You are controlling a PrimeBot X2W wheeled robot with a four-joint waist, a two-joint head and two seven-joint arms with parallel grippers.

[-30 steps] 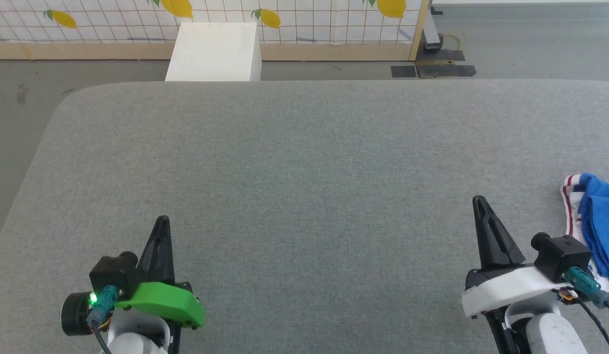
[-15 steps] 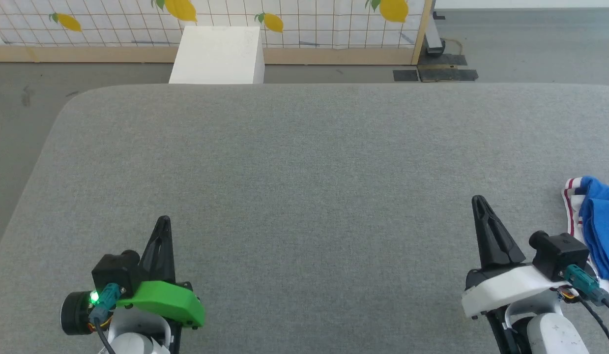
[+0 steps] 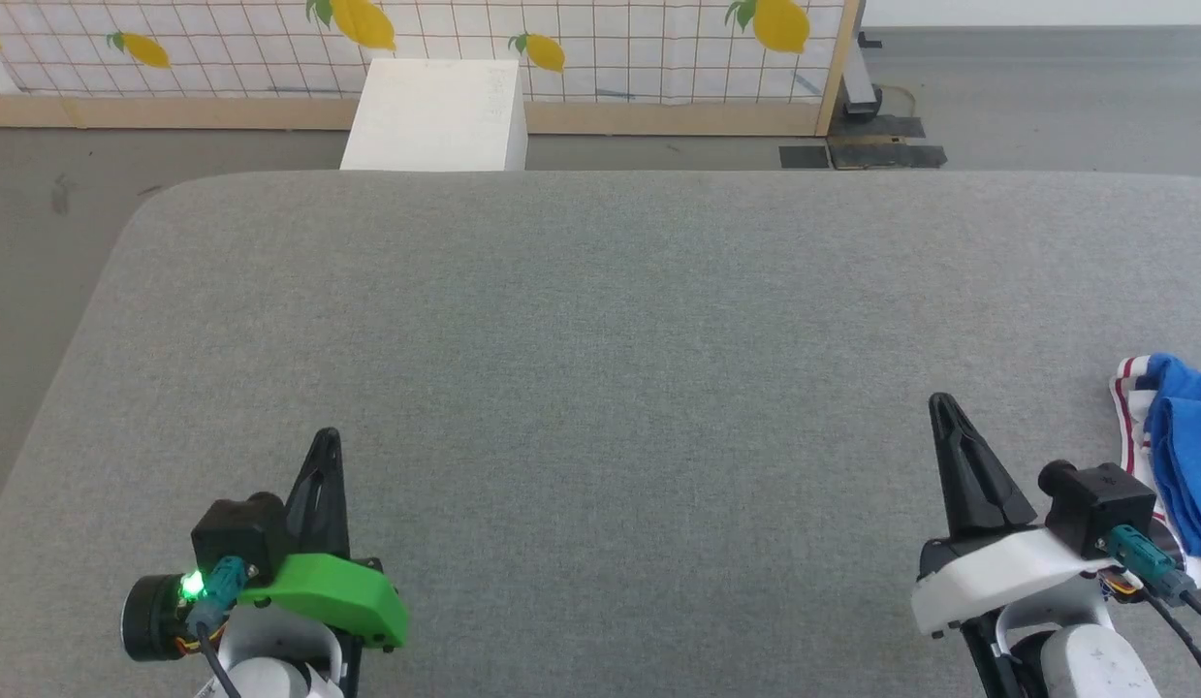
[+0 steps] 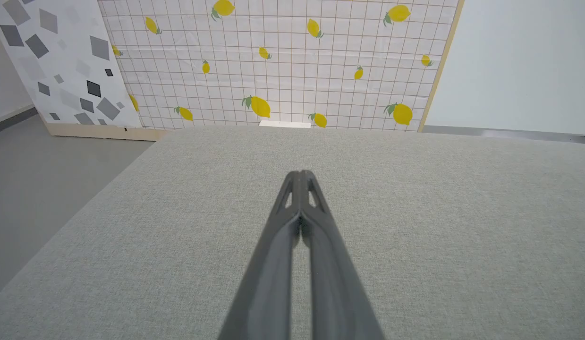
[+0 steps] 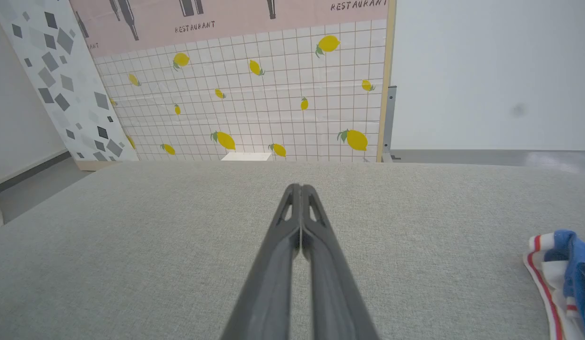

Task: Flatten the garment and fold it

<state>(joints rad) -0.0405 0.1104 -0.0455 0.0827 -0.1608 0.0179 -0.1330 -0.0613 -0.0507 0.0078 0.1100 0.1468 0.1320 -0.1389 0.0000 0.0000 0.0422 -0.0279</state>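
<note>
A grey fabric table (image 3: 600, 320) on grey floor (image 3: 38, 213), facing a lemon-print grid panel (image 3: 600, 48) and a white box (image 3: 433, 114).

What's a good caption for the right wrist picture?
Shut right gripper points across grey table; blue jersey bunched to its right.

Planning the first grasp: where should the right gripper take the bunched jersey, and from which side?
Probably the red-striped white trim edge of the garment: it lies outermost on the table, nearest the right gripper, which is shut and must open. Come in low from the table-centre side. The rest runs out of frame, so other spots can't be judged.
</note>
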